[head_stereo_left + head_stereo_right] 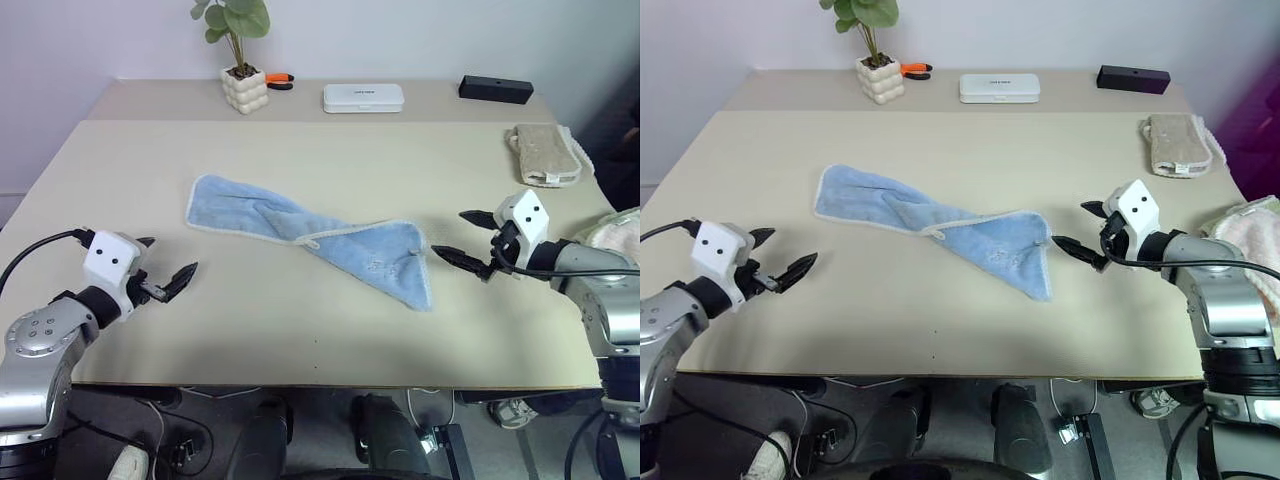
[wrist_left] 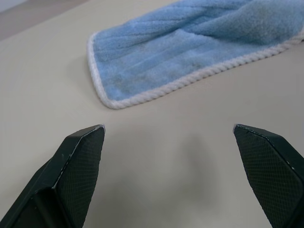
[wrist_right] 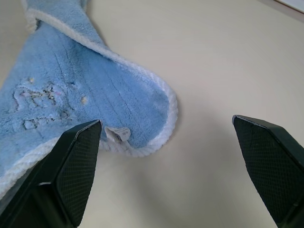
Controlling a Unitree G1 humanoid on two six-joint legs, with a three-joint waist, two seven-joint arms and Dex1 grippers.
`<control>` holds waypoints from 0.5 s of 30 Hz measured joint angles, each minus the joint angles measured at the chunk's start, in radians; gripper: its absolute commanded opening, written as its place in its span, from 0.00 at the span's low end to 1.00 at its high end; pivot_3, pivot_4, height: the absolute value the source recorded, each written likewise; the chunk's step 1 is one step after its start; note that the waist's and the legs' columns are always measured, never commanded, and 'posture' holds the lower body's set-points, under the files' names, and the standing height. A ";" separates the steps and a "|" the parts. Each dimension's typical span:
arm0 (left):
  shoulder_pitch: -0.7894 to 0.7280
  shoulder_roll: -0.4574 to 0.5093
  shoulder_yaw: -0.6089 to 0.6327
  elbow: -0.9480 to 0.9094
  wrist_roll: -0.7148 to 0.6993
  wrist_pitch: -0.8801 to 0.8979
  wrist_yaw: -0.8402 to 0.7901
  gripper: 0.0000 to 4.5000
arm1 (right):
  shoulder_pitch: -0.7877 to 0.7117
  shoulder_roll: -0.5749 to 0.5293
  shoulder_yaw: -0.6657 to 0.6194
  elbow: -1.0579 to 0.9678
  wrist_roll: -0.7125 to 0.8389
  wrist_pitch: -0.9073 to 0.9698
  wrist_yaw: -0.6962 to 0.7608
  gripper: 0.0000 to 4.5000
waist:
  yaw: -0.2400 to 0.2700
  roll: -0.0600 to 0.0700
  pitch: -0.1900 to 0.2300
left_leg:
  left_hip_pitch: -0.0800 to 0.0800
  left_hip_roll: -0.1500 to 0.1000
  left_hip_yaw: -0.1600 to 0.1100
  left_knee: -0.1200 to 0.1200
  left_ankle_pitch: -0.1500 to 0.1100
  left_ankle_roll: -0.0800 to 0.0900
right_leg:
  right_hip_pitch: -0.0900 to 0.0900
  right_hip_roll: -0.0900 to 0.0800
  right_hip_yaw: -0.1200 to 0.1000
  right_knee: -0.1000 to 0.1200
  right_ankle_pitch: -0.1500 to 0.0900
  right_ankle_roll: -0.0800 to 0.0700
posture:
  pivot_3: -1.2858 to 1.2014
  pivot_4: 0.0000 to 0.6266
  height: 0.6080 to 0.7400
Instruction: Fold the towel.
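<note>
Light blue terry cloth, the towel (image 1: 310, 235), lies twisted and unfolded on the beige counter (image 1: 300, 330), stretched diagonally between the two grippers. A whitish corded border runs around its edge. The left gripper (image 1: 168, 275) hovers just above the counter with its two black fingers spread wide and nothing between them; the towel's nearest end lies ahead of it and toward the right gripper, clearly apart from its fingertips. The right gripper (image 1: 462, 238) also stands wide open and empty, pointing at the towel's other end, which lies just beside its fingertips. In the right wrist view that rounded corner of the towel sits close to one finger (image 3: 71, 166), with a small white loop tag (image 3: 117, 134) at the border; the tag shows no readable writing. Pale embroidered marks (image 3: 35, 107) show on the blue pile nearby, too faint to read. Beyond both grippers, along the far edge of the counter, stand a small potted plant (image 1: 240, 60) in a white bumpy pot, a white flat case (image 1: 363, 97) with small grey lettering too tiny to read, and a black rectangular box (image 1: 496, 89). A folded beige towel (image 1: 543, 153) lies beyond the right gripper, well apart from it.
</note>
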 measured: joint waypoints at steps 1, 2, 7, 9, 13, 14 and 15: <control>0.000 0.000 0.000 0.000 0.000 0.001 0.000 0.98 | 0.000 0.000 0.000 0.000 0.000 0.000 -0.001 1.00 | 0.000 0.000 0.000 | 0.000 0.000 0.000 0.000 0.000 0.000 | 0.000 0.000 0.000 0.000 0.000 0.001 | 0.52 0.24 0.99; 0.000 0.000 0.000 0.000 0.000 0.003 0.000 0.98 | -0.001 0.001 0.000 0.000 0.000 0.001 -0.002 1.00 | 0.001 0.000 0.000 | 0.000 0.000 0.000 0.000 0.000 0.000 | 0.000 0.000 0.000 0.000 0.000 0.001 | 0.52 0.24 0.99; 0.002 0.000 0.000 -0.015 0.001 0.010 0.005 0.98 | -0.021 0.023 0.027 -0.014 -0.001 0.012 -0.014 1.00 | 0.001 0.000 0.000 | 0.000 0.000 0.000 0.000 0.000 0.000 | 0.000 0.000 0.000 0.000 0.000 0.001 | 0.52 0.24 0.99; 0.005 0.000 -0.001 -0.038 -0.001 0.010 0.003 0.98 | -0.026 0.031 0.035 -0.021 -0.001 0.017 -0.020 1.00 | 0.002 0.000 0.000 | 0.000 0.000 0.000 0.000 0.000 0.000 | 0.000 0.000 0.000 0.000 0.000 0.001 | 0.52 0.24 0.99; 0.020 0.009 -0.051 -0.106 -0.009 0.007 -0.051 0.98 | -0.030 0.049 0.035 -0.034 0.000 0.020 -0.040 1.00 | 0.004 0.000 0.000 | 0.000 0.000 0.000 0.000 0.000 0.000 | 0.000 0.000 0.000 -0.001 0.000 0.001 | 0.52 0.24 0.99; 0.024 0.010 -0.074 -0.125 -0.016 0.008 -0.072 0.98 | -0.030 0.060 0.037 -0.044 0.000 0.020 -0.045 1.00 | 0.003 0.000 0.000 | 0.000 0.000 0.001 0.000 0.000 0.000 | 0.000 0.000 0.000 -0.001 0.000 0.000 | 0.52 0.24 0.99; 0.025 0.015 -0.099 -0.134 -0.014 0.009 -0.083 0.98 | -0.028 0.068 0.038 -0.052 -0.001 0.020 -0.052 1.00 | 0.003 0.000 0.000 | 0.000 0.000 0.001 0.000 0.000 0.000 | 0.000 0.000 0.000 -0.001 0.000 0.000 | 0.52 0.24 0.99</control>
